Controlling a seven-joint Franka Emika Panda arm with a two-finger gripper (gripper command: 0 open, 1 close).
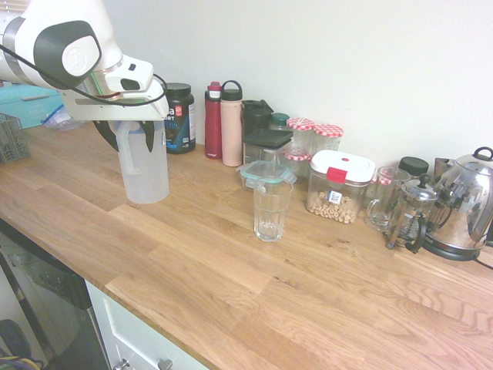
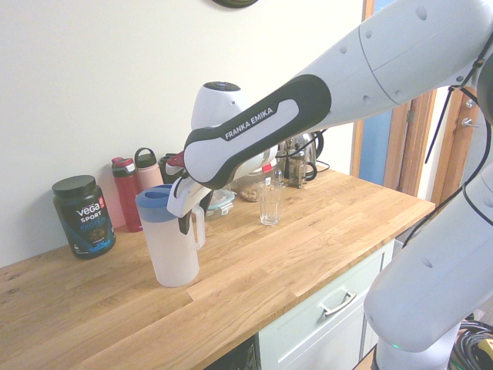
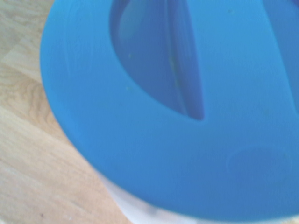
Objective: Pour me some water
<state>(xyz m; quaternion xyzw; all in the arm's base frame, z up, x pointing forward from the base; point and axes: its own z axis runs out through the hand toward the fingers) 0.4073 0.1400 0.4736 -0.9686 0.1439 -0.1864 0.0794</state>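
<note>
A tall frosted-white jug (image 1: 146,169) (image 2: 173,250) with a blue lid (image 2: 154,202) (image 3: 177,107) stands upright on the wooden counter (image 1: 231,285). The water is hidden behind its cloudy wall. My gripper (image 2: 188,220) comes down from above at the jug's side handle (image 2: 199,228) (image 1: 123,150), right against it. It does not grip the handle yet. An empty-looking clear glass (image 1: 271,208) (image 2: 269,204) stands apart from the jug, further along the counter. The wrist view is filled by the blue lid from close above.
Along the wall stand a black tub (image 1: 180,117), a red bottle (image 1: 213,121) and a pink bottle (image 1: 231,125), lidded containers (image 1: 339,185), jars, a glass mug (image 1: 383,199), a French press (image 1: 410,212) and a kettle (image 1: 466,204). The counter's front edge (image 1: 154,320) drops to drawers.
</note>
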